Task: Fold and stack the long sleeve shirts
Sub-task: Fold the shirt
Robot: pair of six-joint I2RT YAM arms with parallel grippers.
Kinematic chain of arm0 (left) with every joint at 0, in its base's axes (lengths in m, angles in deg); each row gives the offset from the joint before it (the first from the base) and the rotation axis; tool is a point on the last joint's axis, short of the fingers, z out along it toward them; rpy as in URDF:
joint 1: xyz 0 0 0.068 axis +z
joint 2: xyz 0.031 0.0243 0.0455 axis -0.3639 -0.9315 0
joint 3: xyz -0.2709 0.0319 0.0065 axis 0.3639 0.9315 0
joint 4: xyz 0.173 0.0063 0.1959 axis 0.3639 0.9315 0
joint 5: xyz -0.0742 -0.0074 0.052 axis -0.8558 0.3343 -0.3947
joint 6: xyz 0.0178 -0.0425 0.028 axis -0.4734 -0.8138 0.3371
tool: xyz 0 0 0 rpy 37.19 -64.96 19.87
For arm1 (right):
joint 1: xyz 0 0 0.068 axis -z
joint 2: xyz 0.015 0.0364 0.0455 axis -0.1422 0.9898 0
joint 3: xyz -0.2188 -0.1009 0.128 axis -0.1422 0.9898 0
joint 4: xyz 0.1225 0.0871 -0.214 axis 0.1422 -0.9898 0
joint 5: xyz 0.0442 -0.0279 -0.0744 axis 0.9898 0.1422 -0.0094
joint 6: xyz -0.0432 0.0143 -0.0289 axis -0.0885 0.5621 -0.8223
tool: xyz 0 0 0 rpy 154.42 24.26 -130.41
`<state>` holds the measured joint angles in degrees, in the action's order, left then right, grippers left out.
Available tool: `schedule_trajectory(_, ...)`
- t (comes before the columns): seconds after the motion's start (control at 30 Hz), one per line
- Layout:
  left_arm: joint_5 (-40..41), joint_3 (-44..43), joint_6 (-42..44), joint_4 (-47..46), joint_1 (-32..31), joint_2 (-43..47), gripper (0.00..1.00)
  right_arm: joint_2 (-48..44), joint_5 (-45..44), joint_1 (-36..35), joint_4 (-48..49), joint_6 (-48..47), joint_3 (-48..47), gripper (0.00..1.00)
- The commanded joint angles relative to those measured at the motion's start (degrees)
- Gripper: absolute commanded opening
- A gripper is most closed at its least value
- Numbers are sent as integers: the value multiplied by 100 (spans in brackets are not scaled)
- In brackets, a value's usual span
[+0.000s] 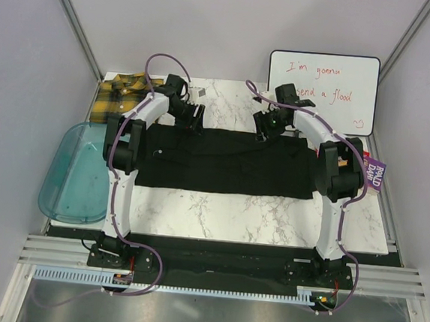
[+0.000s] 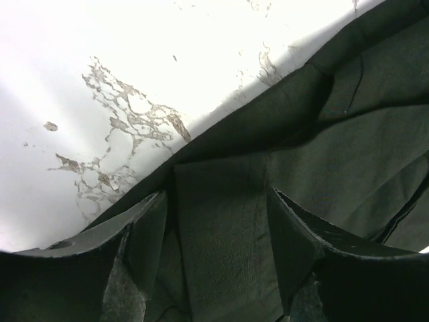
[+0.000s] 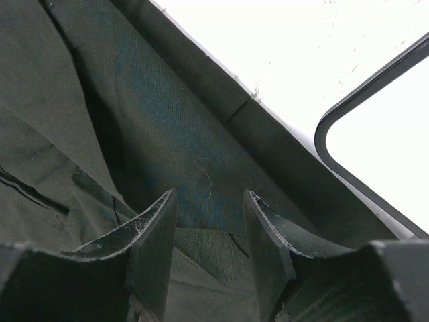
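A black long sleeve shirt [image 1: 222,162] lies spread flat as a wide band across the middle of the marble table [image 1: 218,206]. A yellow-and-black plaid shirt [image 1: 119,96] lies crumpled at the back left corner. My left gripper [image 1: 196,118] hangs at the black shirt's far edge, left of centre. In the left wrist view its jaws stand apart [image 2: 216,201] with black cloth [image 2: 348,154] lying between them. My right gripper [image 1: 265,128] is at the same far edge, right of centre. It is open too [image 3: 210,201], over a fold of the black cloth [image 3: 154,121].
A translucent blue tub [image 1: 75,171] sits on the table's left side. A whiteboard [image 1: 323,91] with red writing leans at the back right, and its dark frame [image 3: 335,168] shows close to the right fingers. A purple book [image 1: 373,175] lies by the right arm.
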<state>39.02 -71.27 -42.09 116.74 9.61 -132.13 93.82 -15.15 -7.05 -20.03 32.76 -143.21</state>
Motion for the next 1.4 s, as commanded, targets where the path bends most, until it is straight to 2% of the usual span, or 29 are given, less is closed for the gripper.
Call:
schedule_trajectory(0.0,308,-360,21,1,-14,-111,70,-39,174,46,-120,-70,-212,52)
schedule_trajectory(0.1,475,-413,-85,1,-5,-103,72,-22,200,37,-138,-61,-212,52)
schedule_trajectory(0.2,195,-431,-68,1,4,-94,74,5,200,37,-147,-61,-230,52)
schedule_trajectory(0.33,-691,-431,55,-17,-49,-137,66,31,165,54,-164,-53,-256,53)
schedule_trajectory(0.5,-1097,-404,205,-8,-110,-111,55,31,157,81,-182,-44,-300,53)
schedule_trajectory(0.6,-1229,-413,240,-8,-119,-24,42,22,174,107,-208,-35,-327,53)
schedule_trajectory(0.63,-1230,-396,266,-8,-119,11,32,22,174,125,-208,-35,-327,52)
schedule_trajectory(0.67,-1247,-387,345,-17,-119,90,26,31,174,125,-200,-35,-327,52)
schedule_trajectory(0.7,-1282,-387,406,9,-128,143,15,31,183,134,-217,-35,-327,52)
schedule_trajectory(0.8,-1430,-308,854,158,-172,406,2,5,200,160,-235,-53,-318,52)
schedule_trajectory(0.9,-1886,-238,1977,939,-242,713,2,-83,218,204,-270,-96,-274,52)
schedule_trajectory(0.93,-1967,-159,2354,1498,-277,793,2,-92,218,213,-279,-140,-265,52)
schedule_trajectory(1.0,-1968,78,3418,2010,-321,1091,2,-162,209,239,-314,-167,-256,53)
schedule_trajectory(1.03,-1950,184,4214,2448,-356,1206,2,-188,218,274,-314,-193,-256,53)
schedule_trajectory(1.1,-1784,665,4965,2733,-357,1608,2,-250,244,301,-366,-228,-248,53)
schedule_trajectory(1.13,-1696,851,5778,2943,-357,1733,2,-268,279,344,-367,-237,-248,53)
schedule_trajectory(1.2,-1364,1350,6521,3085,-357,1970,2,-338,341,397,-428,-237,-213,52)
schedule_trajectory(1.23,-1231,1510,7177,3147,-348,2137,2,-382,393,432,-437,-229,-186,53)
schedule_trajectory(1.37,-703,2065,8377,3147,-339,2428,2,-715,552,485,-454,-264,121,52)
